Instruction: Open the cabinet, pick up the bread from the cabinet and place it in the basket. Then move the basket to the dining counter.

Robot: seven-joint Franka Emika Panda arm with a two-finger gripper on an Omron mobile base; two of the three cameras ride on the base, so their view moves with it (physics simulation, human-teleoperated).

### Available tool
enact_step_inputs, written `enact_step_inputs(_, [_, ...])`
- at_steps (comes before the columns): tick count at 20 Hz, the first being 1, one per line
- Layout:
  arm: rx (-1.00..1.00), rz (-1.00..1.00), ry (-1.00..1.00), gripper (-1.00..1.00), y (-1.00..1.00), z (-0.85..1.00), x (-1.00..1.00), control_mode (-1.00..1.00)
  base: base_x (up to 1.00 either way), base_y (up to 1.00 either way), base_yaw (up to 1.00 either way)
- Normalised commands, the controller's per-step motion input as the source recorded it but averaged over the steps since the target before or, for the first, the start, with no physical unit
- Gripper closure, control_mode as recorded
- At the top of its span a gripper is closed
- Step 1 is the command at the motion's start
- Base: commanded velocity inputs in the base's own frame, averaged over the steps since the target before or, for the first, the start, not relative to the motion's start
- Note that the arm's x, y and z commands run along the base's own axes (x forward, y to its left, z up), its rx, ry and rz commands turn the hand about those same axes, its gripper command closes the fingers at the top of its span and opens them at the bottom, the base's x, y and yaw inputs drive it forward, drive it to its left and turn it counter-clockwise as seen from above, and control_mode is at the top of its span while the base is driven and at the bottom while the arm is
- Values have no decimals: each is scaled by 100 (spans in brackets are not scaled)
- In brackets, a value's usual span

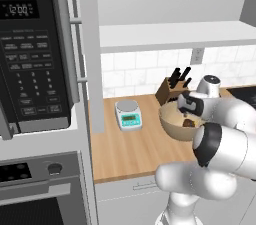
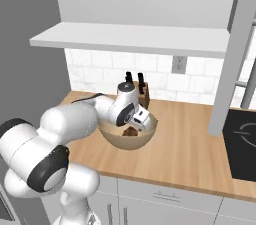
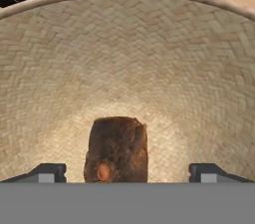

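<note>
**Hand view: gripper open over bread in basket**

Hand view looks straight down into the basket [image 3: 199, 68]. Fingertips [image 3: 47, 172] spread wide, one each side of the bread [image 3: 118, 149], w/ clear gaps both sides – nothing held. Bread lies on the basket bottom, right between the tips, just ahead of the gripper [image 3: 127, 173].

Base views: arm folded low, elbow near the base, forearm reaching fwd over the counter [image 2: 190, 149], wrist bent so the hand dips inside the basket rim. Gripper [image 2: 136, 125] sits just above the bread. Knife block [image 2: 142, 89] stands just behind the basket, beyond the gripper. Scale [image 1: 128, 114] on the counter, well off to the gripper's left.
</note>
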Motion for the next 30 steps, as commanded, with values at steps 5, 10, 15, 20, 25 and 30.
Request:
enact_step_inputs(5, [0, 0, 0, -100, 12, 19, -59, -100, 0, 0, 0])
enact_step_inputs(10, [0, 0, -2, -100, 28, 39, -44, -100, 0, 0, 0])
enact_step_inputs(15, [0, -2, -1, -100, 8, 38, -76, -100, 0, 0, 0])
enact_step_inputs(20, [1, -20, 0, -100, 0, 3, -53, -100, 0, 0, 0])
enact_step_inputs(25, [7, -23, -3, -100, 0, 0, -17, -100, 0, 0, 0])
enact_step_inputs(30, [11, -21, -1, -100, 0, 0, 0, -100, 0, 0, 0])
